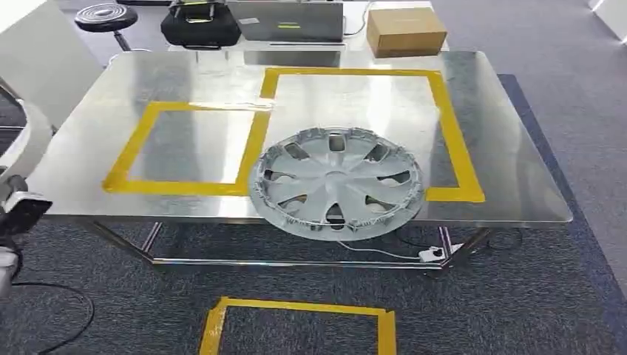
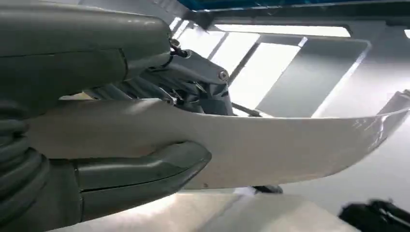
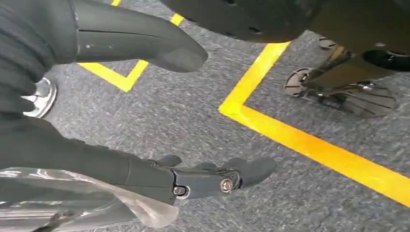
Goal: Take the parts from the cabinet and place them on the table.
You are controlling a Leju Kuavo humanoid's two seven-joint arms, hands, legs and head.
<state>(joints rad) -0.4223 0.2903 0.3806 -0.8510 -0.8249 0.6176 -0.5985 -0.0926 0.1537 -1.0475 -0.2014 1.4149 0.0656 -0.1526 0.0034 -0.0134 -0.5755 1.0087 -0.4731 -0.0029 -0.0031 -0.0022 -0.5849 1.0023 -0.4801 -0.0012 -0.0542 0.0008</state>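
- In the left wrist view, a long, curved, pale panel [image 2: 290,145] is seen gripped by the left hand [image 2: 145,140]: the thick thumb [image 2: 145,169] is pressed against one face and the darker fingers [image 2: 193,92] are closed over the other.
- The same panel is glimpsed in the head view as a white curved piece at the picture's left edge, beside the table.
- In the right wrist view, the right hand [image 3: 159,121] is shown hanging over grey carpet [image 3: 193,116] marked with yellow tape [image 3: 309,140]; its thumb [image 3: 145,43] and fingers [image 3: 212,181] are spread well apart and nothing is held between them. A crumpled clear plastic sheet [image 3: 72,198] lies close by the hand; whether it is touched cannot be told.
- In the head view, a grey hubcap [image 1: 336,181] is seen lying flat on the steel table [image 1: 517,170], at its near edge, partly over the yellow tape outlines [image 1: 185,187] and overhanging the edge slightly.
- Beyond the table, a cardboard box [image 1: 406,30], a laptop [image 1: 287,20], a black bag [image 1: 200,26] and a stool [image 1: 106,16] are seen.
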